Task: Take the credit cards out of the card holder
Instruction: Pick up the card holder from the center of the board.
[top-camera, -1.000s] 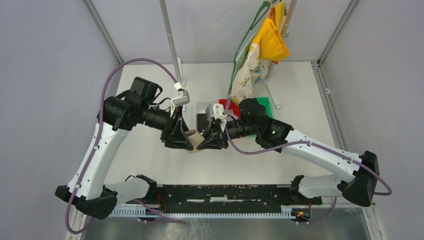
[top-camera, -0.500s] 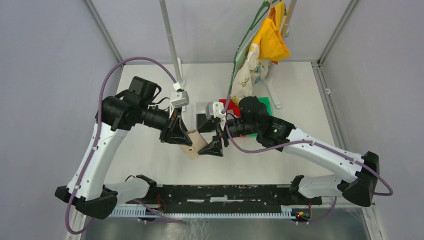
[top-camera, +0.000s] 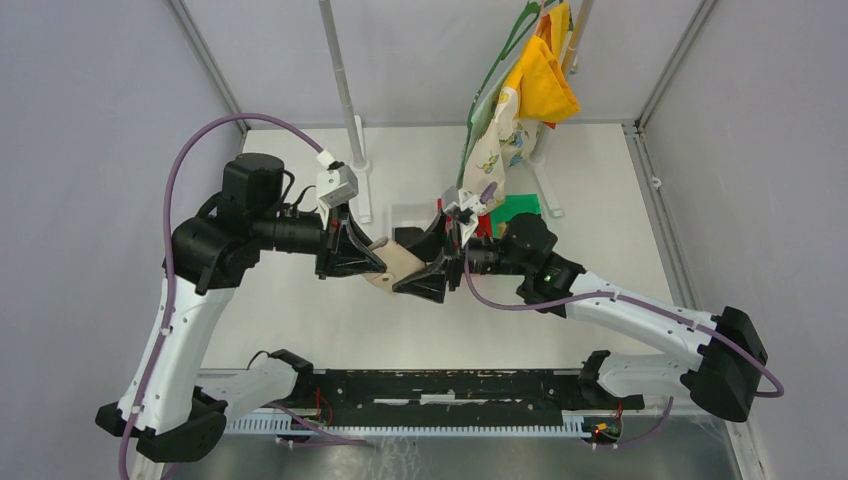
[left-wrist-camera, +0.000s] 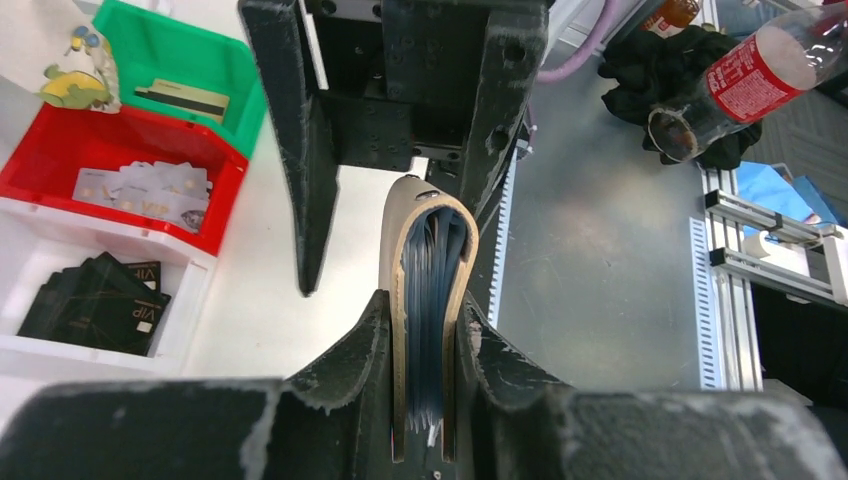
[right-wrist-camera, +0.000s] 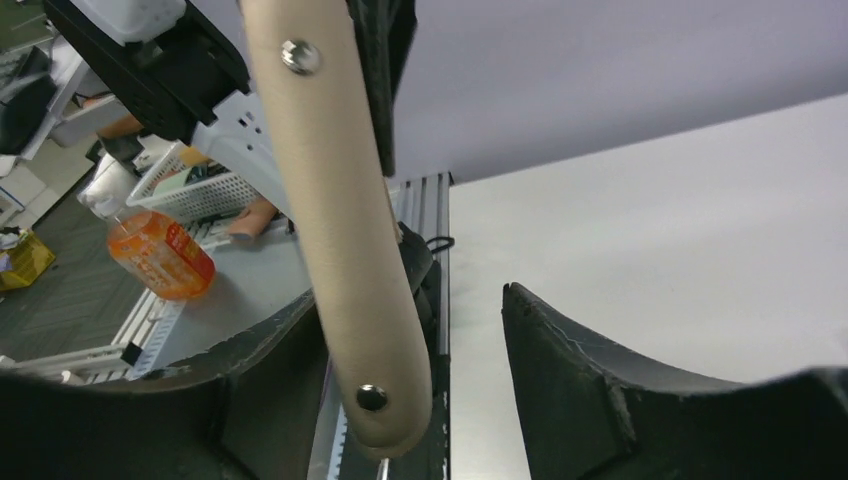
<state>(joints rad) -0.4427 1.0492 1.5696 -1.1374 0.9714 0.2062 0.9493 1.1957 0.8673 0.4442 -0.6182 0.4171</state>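
- The left gripper (top-camera: 378, 262) is closed narrowly on the card holder (top-camera: 398, 268). One finger presses each tan outer face, pinching the folded wallet flat.
- In the left wrist view the card holder (left-wrist-camera: 392, 240) stands on edge between those fingers (left-wrist-camera: 345, 360). Its rounded fold points away from the camera, and blue-grey leaves (left-wrist-camera: 432, 300) are packed inside. I cannot tell whether any cards sit among them.
- The right gripper (top-camera: 412, 262) meets it from the opposite side with its jaws spread wide, straddling the free end of the holder.
- In the right wrist view the tan spine (right-wrist-camera: 350, 250), with two metal snaps, lies close against one finger (right-wrist-camera: 270, 400). A clear gap separates it from the other finger (right-wrist-camera: 600, 400), so nothing is gripped there.
- The holder hangs between the two grippers over the middle of the table (top-camera: 300, 310).
- Beyond the holder, a red bin (left-wrist-camera: 60, 140) holds pale cards (left-wrist-camera: 140, 185). A green bin (left-wrist-camera: 150, 50) is to the right of it, and black cards (left-wrist-camera: 95, 305) lie in a white tray to the left of it.
- Patterned cloths (top-camera: 520, 100) hang on a rack at the back of the table.
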